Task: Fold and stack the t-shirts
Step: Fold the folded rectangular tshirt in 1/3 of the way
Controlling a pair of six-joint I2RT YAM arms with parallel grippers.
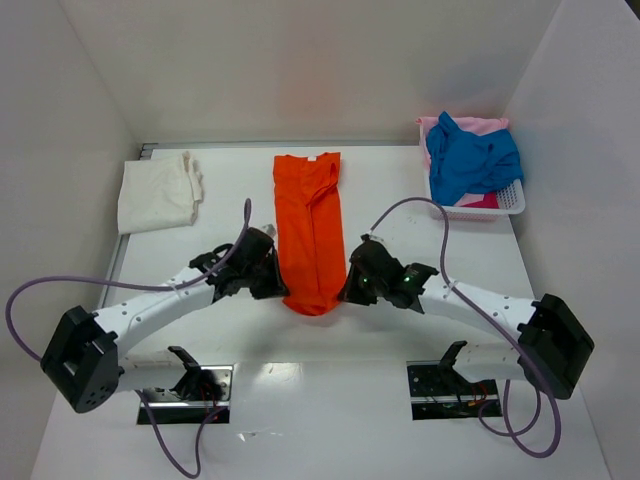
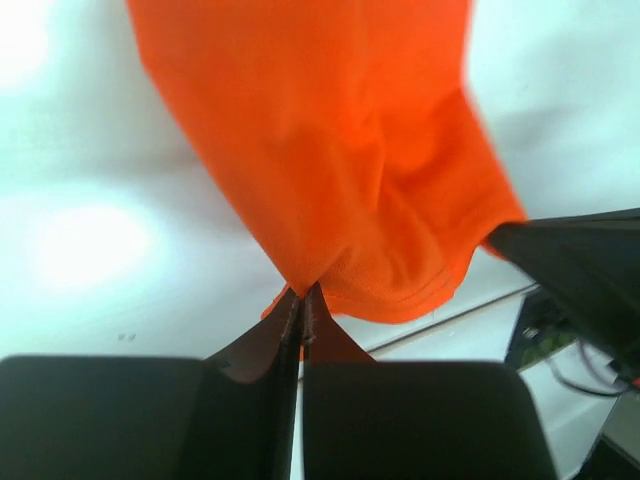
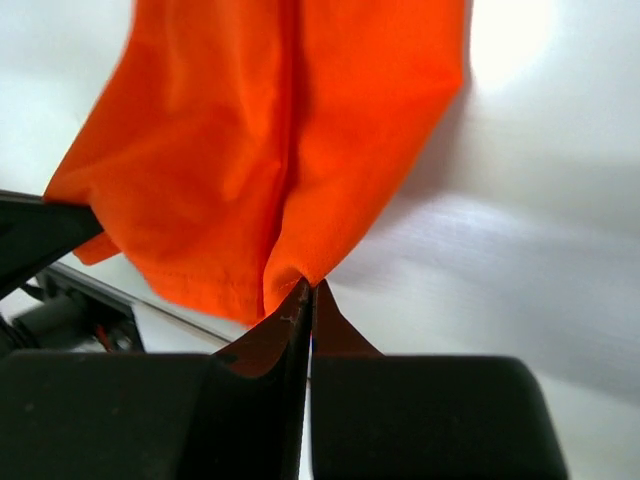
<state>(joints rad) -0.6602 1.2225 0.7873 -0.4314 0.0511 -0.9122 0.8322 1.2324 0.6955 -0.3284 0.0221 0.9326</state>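
Black left gripper (image 2: 302,295) and right gripper (image 3: 308,290) each clamp a near hem corner of the orange t-shirt (image 1: 310,225), lying lengthwise on the table (image 1: 400,190). Bites are thin: uneven lifting could free a corner and skew the fold.

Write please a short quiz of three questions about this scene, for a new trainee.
1. True or false: the left tool and the right tool are both shut on the near end of the orange t-shirt.
2. Where is the blue t-shirt? A: in the white basket. B: under the orange t-shirt. C: in the left tool.
3. Which colour of t-shirt lies alone at the far left?
Key: 1 true; 2 A; 3 the cream-white t-shirt.
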